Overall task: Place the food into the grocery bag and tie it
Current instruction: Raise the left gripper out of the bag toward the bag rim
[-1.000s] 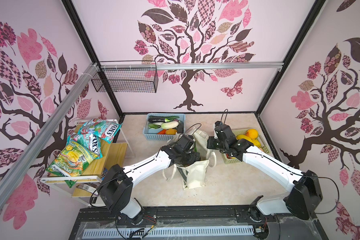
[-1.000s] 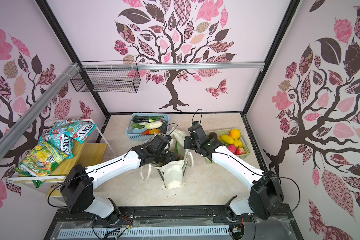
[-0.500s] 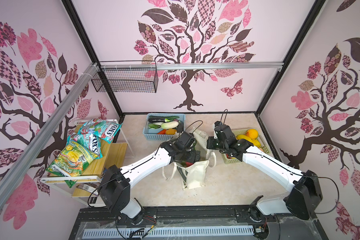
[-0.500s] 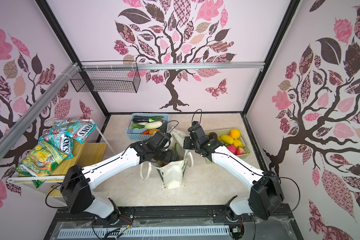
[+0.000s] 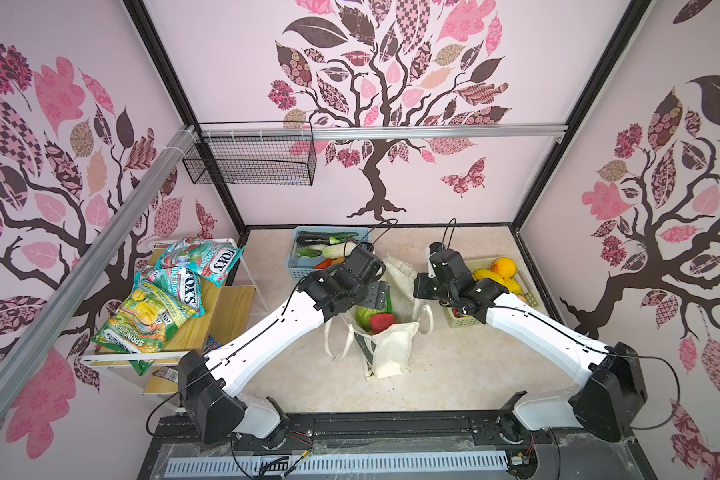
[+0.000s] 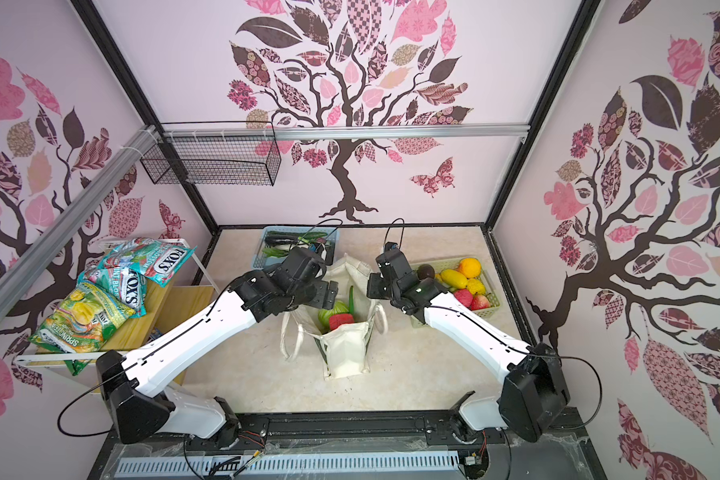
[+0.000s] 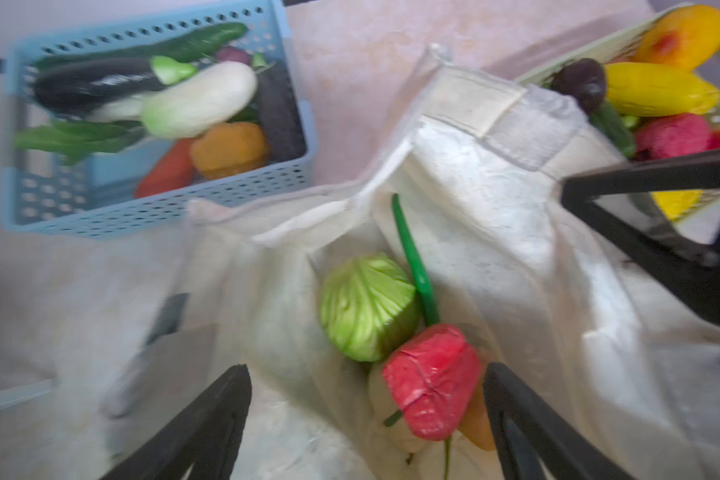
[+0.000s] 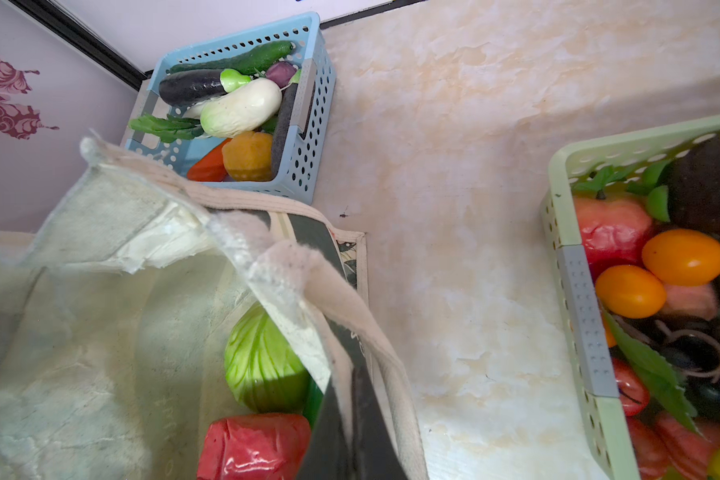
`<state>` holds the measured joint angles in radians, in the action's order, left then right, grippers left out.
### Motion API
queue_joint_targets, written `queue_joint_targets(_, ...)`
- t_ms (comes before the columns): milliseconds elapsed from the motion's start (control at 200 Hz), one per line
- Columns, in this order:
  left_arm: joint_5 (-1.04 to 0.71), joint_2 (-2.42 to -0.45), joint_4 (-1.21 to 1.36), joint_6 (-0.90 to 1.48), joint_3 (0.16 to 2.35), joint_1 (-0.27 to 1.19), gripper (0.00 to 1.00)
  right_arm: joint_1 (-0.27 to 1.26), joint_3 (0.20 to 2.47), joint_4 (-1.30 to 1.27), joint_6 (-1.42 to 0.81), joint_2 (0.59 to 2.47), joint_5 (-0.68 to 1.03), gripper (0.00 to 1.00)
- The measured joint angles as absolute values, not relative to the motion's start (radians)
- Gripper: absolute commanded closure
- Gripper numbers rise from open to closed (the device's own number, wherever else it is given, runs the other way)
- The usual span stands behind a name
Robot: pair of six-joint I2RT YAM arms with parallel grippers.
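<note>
Nearest the robot's base, the bag (image 5: 387, 351) lies slumped on the surface (image 5: 454, 370), its closed bottom toward the base and its mouth turned up and away. Its handles (image 5: 333, 340) trail loose at the sides. In the mouth sit a green cabbage (image 7: 366, 307), a red piece (image 7: 431, 382) and a thin green stalk (image 7: 412, 257), with something pale and orange half hidden beneath.

Just over that mouth hangs the left gripper (image 5: 378, 296), jaws spread wide and holding nothing. Facing it, the right gripper (image 5: 420, 287) is closed. The right wrist view shows it pinching the bag's far rim, lifting the cloth so the mouth gapes.

Farther back, a blue basket (image 8: 312, 158) by the wall holds vegetables (image 8: 242, 110), and a green basket (image 5: 458, 322) on the right holds fruit (image 5: 504, 266).

Packing looks part done, and tying has not begun. The likely step is another fetch from the blue basket, which is the closer one to the empty gripper.

- That gripper should rise straight clear of the rim before swinging over, since loose cloth sits close to its fingers.
- It should take a piece lying on top, gripped across its narrow width.
- The right gripper should hold the rim high and taut so that a drop lands inside.
- The handles should be left free for the knot.
</note>
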<state>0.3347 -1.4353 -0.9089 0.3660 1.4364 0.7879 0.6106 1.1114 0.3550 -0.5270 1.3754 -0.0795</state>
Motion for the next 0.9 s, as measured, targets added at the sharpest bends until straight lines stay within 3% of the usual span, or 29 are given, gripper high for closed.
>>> queue_joint_targets(235,0.464,-1.397,-0.975,0.342,1.437,0.705,0.17,0.611,1.111,0.355,-0.527,1.375,-0.075,0.97)
queue_joint_targets(520,0.403,-1.346,-0.957,0.347,1.353,0.626,0.28,0.611,1.111,0.354,-0.527,1.375,-0.074,0.98)
queue_joint_targets(745,0.335,-1.364,-0.926,0.368,1.319,0.626,0.53,0.611,1.103,0.348,-0.528,1.375,-0.072,0.98)
queue_joint_targets(835,0.315,-1.378,-0.908,0.369,1.305,0.626,0.68,0.61,1.098,0.343,-0.528,1.375,-0.07,0.98)
queue_joint_targets(900,0.308,-1.388,-0.903,0.375,1.3,0.626,0.7,0.61,1.098,0.34,-0.528,1.375,-0.067,0.98)
